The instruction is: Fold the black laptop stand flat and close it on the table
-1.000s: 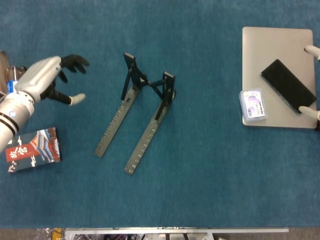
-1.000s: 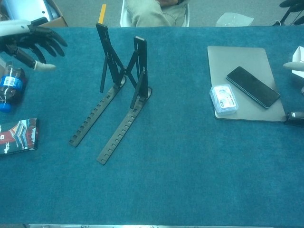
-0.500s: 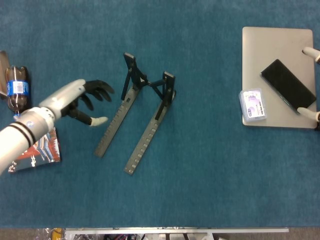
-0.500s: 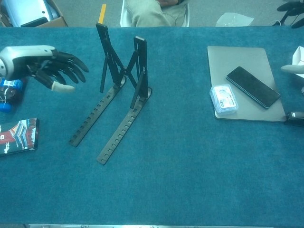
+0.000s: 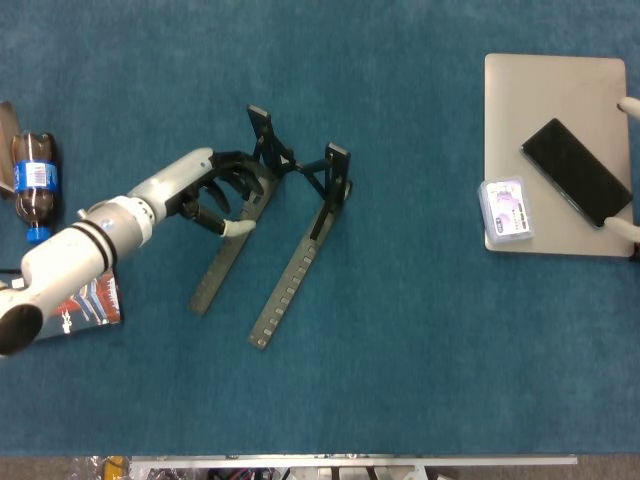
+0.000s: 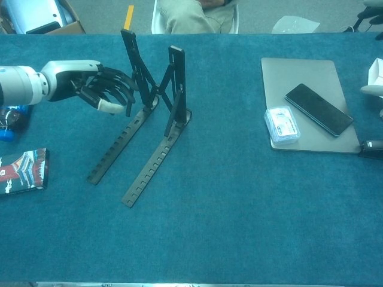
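Observation:
The black laptop stand [image 5: 300,262] is unfolded in the middle of the blue table, its two notched rails lying flat and its two props upright [image 6: 175,78]. My left hand [image 5: 210,190] is beside the left rail and left prop, fingers spread and holding nothing [image 6: 102,89]; whether the fingertips touch the stand is unclear. In the head view only pale fingertips of my right hand [image 5: 627,228] show at the right edge, far apart beside the laptop. In the chest view the pale thumb and several dark fingers of the right hand [image 6: 372,89] show.
A closed grey laptop [image 5: 550,90] lies at the right with a black phone [image 5: 577,172] and a small clear box [image 5: 505,208] on it. A cola bottle [image 5: 32,180] and a red-and-black booklet [image 5: 75,300] lie at the left edge.
My left hand has moved right from the table's left side to the stand's left prop. The stand has not moved. The right hand has stayed at the right edge.

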`<move>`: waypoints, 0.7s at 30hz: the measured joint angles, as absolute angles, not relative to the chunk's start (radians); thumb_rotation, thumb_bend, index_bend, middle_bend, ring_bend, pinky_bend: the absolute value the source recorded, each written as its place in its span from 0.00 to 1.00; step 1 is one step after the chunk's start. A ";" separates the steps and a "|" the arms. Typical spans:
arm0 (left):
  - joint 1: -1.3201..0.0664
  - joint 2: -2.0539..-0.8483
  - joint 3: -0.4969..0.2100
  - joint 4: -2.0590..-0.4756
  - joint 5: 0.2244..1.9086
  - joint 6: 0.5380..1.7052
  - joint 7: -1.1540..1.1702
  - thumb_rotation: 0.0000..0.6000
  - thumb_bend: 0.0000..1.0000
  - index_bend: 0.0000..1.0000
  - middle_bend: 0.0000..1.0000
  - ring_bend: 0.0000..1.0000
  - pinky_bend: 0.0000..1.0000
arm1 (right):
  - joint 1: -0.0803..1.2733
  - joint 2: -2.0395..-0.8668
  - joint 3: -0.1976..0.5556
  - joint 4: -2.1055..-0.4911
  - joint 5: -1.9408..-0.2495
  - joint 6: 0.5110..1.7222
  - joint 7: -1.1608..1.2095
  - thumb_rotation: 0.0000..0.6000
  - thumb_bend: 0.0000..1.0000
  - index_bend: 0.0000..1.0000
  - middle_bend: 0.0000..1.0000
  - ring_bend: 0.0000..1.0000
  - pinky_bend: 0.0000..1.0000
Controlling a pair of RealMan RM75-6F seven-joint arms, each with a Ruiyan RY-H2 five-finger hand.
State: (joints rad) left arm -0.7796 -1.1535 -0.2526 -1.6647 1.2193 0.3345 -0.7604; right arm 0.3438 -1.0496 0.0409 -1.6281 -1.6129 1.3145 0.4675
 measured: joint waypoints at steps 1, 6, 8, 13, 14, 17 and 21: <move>-0.781 -1.162 -0.254 -1.655 1.218 0.332 -0.763 1.00 0.25 0.26 0.32 0.27 0.39 | 0.343 -1.049 0.041 -1.628 -1.612 1.316 0.467 1.00 0.09 0.08 0.15 0.14 0.22; -0.787 -1.205 -0.261 -1.604 1.214 0.323 -0.774 1.00 0.25 0.26 0.32 0.27 0.39 | 0.336 -1.046 0.040 -1.627 -1.609 1.322 0.467 1.00 0.09 0.08 0.15 0.14 0.22; -0.789 -1.218 -0.263 -1.589 1.214 0.321 -0.776 1.00 0.25 0.27 0.32 0.27 0.39 | 0.334 -1.045 0.039 -1.627 -1.609 1.323 0.467 1.00 0.09 0.08 0.15 0.14 0.22; -0.792 -1.248 -0.269 -1.558 1.214 0.316 -0.779 1.00 0.25 0.27 0.32 0.27 0.39 | 0.327 -1.043 0.038 -1.628 -1.607 1.329 0.467 1.00 0.09 0.08 0.15 0.14 0.22; -0.792 -1.253 -0.270 -1.553 1.214 0.315 -0.779 1.00 0.25 0.27 0.32 0.27 0.39 | 0.326 -1.042 0.037 -1.628 -1.606 1.330 0.468 1.00 0.09 0.08 0.15 0.14 0.22; -0.794 -1.268 -0.272 -1.536 1.214 0.310 -0.781 1.00 0.25 0.27 0.32 0.27 0.39 | 0.321 -1.039 0.037 -1.628 -1.605 1.334 0.467 1.00 0.09 0.08 0.15 0.14 0.22; -0.797 -1.291 -0.276 -1.512 1.211 0.305 -0.781 1.00 0.25 0.27 0.32 0.27 0.39 | 0.316 -1.035 0.035 -1.630 -1.605 1.338 0.467 1.00 0.09 0.08 0.15 0.14 0.22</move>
State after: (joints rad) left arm -0.7974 -1.2911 -0.2757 -1.5118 1.2110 0.3051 -0.7808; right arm 0.3158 -1.0347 0.0354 -1.6297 -1.6049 1.3378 0.4669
